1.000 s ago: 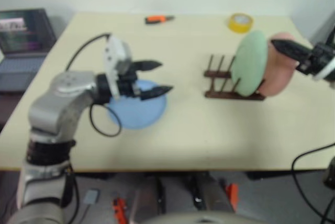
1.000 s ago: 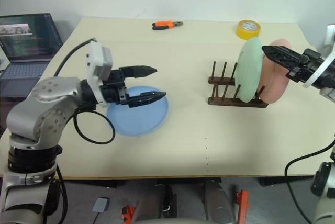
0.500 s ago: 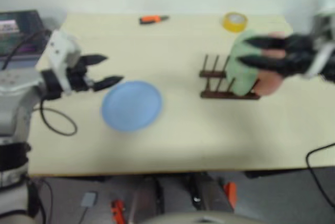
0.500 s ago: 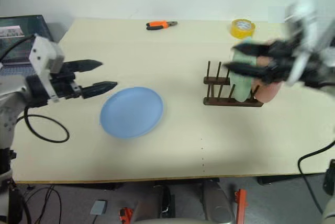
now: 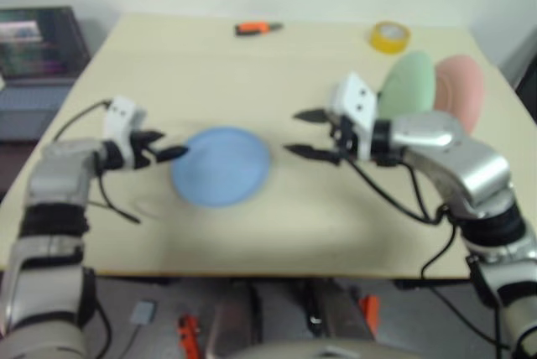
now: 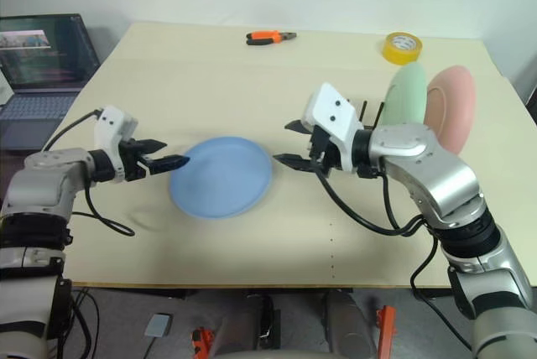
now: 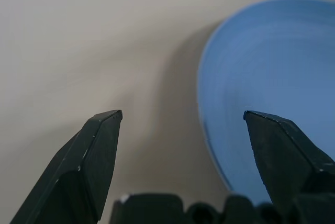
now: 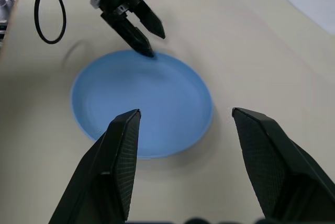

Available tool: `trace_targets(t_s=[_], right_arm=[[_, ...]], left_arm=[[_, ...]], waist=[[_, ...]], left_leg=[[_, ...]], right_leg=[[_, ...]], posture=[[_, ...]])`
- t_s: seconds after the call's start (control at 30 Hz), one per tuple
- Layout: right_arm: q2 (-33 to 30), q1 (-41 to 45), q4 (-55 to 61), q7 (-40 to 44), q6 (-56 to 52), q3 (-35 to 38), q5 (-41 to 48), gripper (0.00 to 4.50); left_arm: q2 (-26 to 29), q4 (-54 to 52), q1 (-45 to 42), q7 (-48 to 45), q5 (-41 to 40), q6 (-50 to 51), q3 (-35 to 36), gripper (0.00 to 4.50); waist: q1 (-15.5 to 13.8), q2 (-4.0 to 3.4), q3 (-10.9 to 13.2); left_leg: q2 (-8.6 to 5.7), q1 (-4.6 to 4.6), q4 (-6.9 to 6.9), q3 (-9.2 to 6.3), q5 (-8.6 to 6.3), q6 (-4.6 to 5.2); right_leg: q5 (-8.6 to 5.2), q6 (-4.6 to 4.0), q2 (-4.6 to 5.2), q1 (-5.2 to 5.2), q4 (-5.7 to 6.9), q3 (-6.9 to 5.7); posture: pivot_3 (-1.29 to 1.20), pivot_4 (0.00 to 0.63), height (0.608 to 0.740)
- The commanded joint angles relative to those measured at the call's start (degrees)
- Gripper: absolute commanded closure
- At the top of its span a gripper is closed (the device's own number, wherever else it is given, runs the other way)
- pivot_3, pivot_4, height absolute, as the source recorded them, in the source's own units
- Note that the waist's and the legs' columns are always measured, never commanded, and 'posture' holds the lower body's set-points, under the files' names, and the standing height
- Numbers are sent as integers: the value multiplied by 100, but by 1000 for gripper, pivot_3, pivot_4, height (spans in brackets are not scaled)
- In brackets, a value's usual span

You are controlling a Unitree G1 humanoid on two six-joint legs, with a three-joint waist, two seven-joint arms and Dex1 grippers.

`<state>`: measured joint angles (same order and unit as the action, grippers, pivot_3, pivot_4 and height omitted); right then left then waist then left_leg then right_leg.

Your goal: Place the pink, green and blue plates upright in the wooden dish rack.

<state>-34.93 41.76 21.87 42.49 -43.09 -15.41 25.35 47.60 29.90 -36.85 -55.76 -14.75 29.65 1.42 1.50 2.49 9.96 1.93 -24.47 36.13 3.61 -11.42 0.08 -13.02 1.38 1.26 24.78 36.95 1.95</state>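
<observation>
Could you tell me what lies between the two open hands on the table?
The round light blue plate lies flat between the left hand and right hand, seen in both eye views.

The blue plate (image 6: 221,176) lies flat on the table (image 6: 252,241), between the two grippers. The left gripper (image 6: 165,154) sits at the plate's left rim, one finger just over the edge. The right gripper (image 6: 288,143) hangs just off its right rim, apart from it. Behind the right gripper's wrist the green plate (image 6: 406,95) stands on edge, the pink plate (image 6: 450,109) close beside it on the right. Far behind the right gripper lie a tape roll (image 6: 400,47) and pliers (image 6: 268,38). A laptop (image 6: 42,49) sits beyond the left gripper, off the table's left edge.
</observation>
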Motion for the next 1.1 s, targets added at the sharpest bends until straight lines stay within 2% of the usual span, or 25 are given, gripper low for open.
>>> trace_targets(t_s=[0.03,0.13,0.23,0.57,0.93,1.1], right_arm=[[33,-4,111,18,74,46,-136,1470],[72,-39,161,1,29,72,-186,1470],[103,-54,179,-1,11,69,-234,1442],[184,-41,103,34,68,-4,-487,1442],[404,76,-163,97,400,-234,-932,1442],[741,389,-676,1,988,-690,-1579,1442]], left_arm=[[16,56,-207,-35,149,44,-51,379],[-49,151,-226,27,265,179,-110,379],[-119,160,-258,52,308,240,-108,943],[-315,60,-242,174,366,432,-90,4441],[-289,-201,-568,372,239,514,193,4441],[-363,-282,-1447,1152,90,655,709,4441]], waist=[[1,0,0],[3,0,0],[4,0,0],[15,1,-2],[15,1,-2],[19,3,-1]], left_leg=[[0,0,0,-1,0,0],[4,2,-1,-9,0,1],[8,2,0,-11,1,1],[7,2,1,-9,1,0],[2,3,10,-9,2,0],[4,1,18,-14,2,0]], right_leg=[[1,0,0,1,3,-1],[-1,-2,-7,3,13,-5],[-1,-1,-13,6,17,-6],[1,-1,-13,6,17,-4],[4,4,-12,4,23,-2],[1,14,-17,6,30,-5]], posture=[[0,150,740],[0,150,740],[0,150,740],[0,150,740],[0,150,740],[0,150,740]])
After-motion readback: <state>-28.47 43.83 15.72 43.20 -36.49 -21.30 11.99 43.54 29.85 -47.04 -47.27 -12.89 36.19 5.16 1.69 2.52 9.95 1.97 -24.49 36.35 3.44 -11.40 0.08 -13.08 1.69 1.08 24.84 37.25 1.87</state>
